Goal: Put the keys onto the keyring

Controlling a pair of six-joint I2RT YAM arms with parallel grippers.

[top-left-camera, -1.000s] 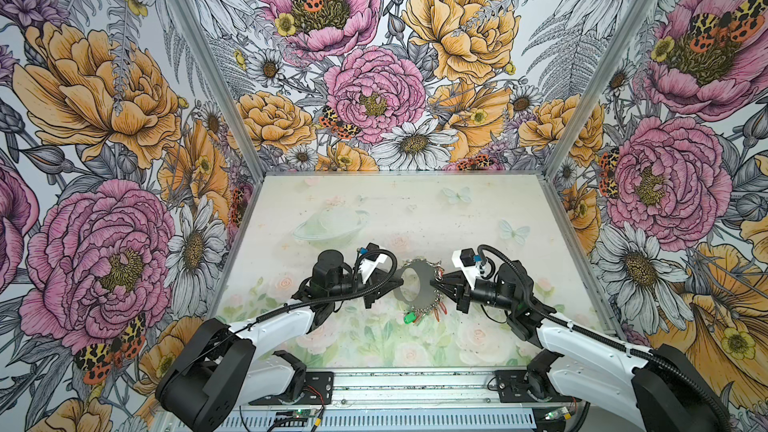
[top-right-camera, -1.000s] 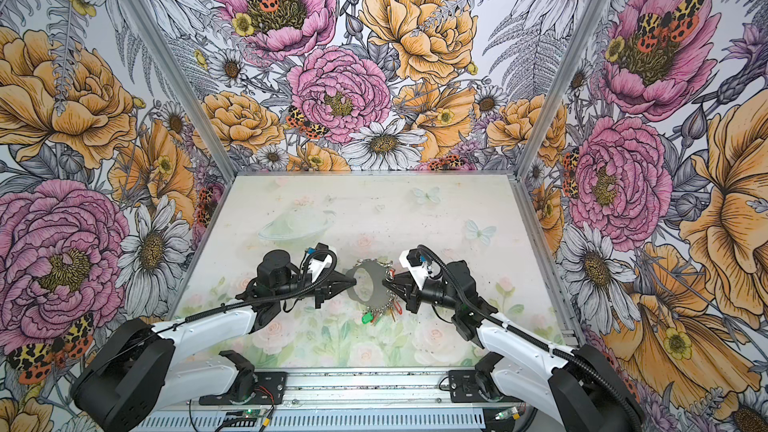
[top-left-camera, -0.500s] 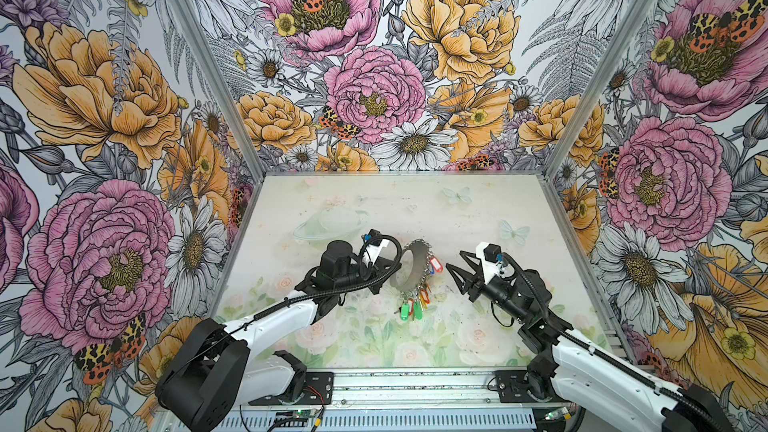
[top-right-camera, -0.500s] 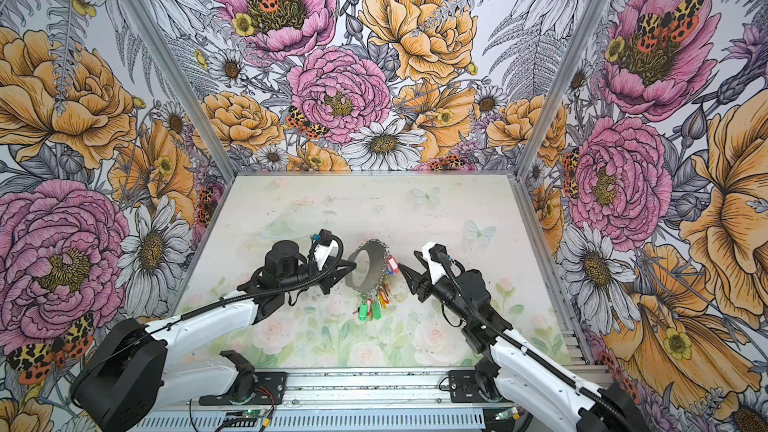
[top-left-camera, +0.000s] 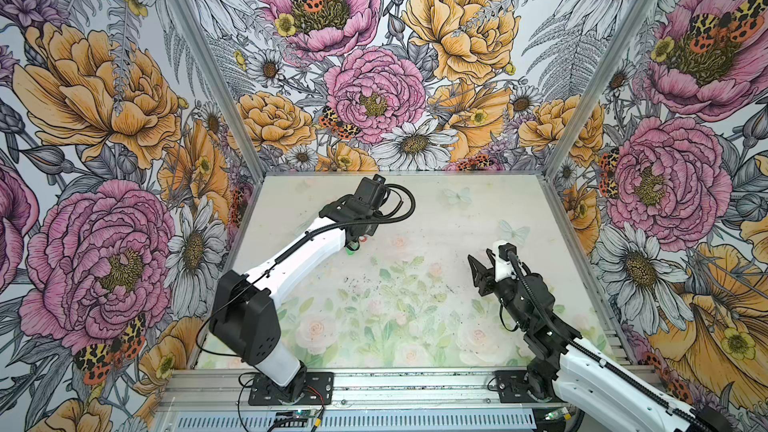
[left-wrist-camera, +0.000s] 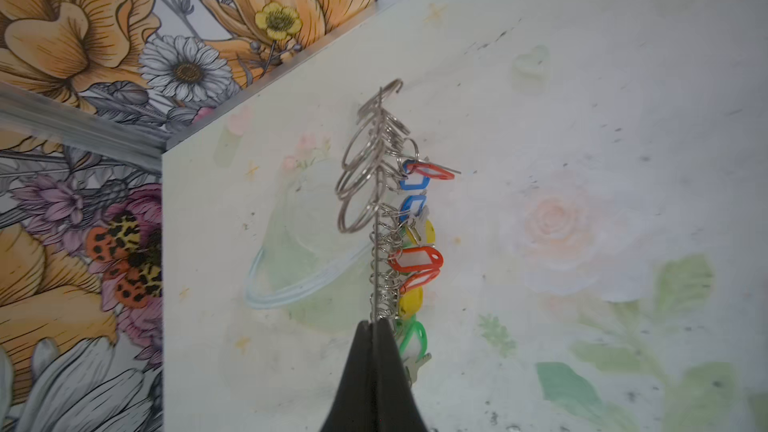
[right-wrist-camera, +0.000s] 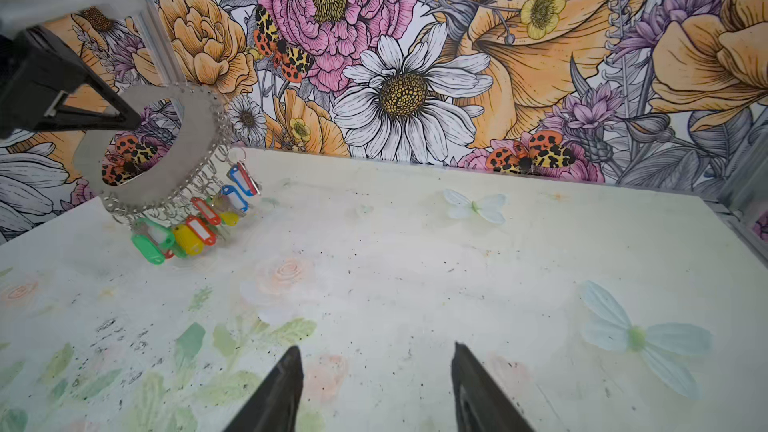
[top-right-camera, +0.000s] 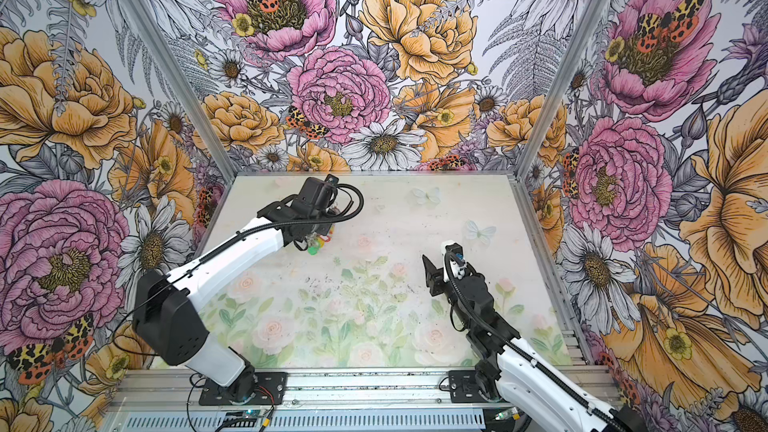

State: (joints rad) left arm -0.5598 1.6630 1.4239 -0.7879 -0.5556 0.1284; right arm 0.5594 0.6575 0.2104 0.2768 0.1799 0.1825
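The keyring [right-wrist-camera: 199,139] is a big flat grey ring plate with a wide hole in the middle. Lots of little silver rings [left-wrist-camera: 357,184] sit along its edge. Bright plastic tags hang from them: green [right-wrist-camera: 151,238], yellow [right-wrist-camera: 189,238], blue [right-wrist-camera: 237,197] and a few red ones. Each tag has a small white window. The key with the red tag [left-wrist-camera: 430,170] hangs near the far end of the row, and a thin grey bit of metal pokes out beside it. The left gripper [left-wrist-camera: 374,324] is squeezed tight on the edge of the plate and holds the keyring up in the air, over the back left part of the table, near the corner. The tags dangle down in the air, well clear of the table. In both top views the left arm hides most of the keyring, and only a few bits of colour [top-left-camera: 352,248] peek out under it. The right gripper [right-wrist-camera: 376,351] is open and has nothing in it. It is over the right side of the table, well apart from the keyring. The table [top-left-camera: 415,326] is pale, with faint roses, green leaves, light blue butterflies and small dark specks. The walls [top-left-camera: 374,89] on 3 sides show huge pink, orange and white flowers with spotted moths. A grey metal rail [top-left-camera: 415,384] runs along the front.
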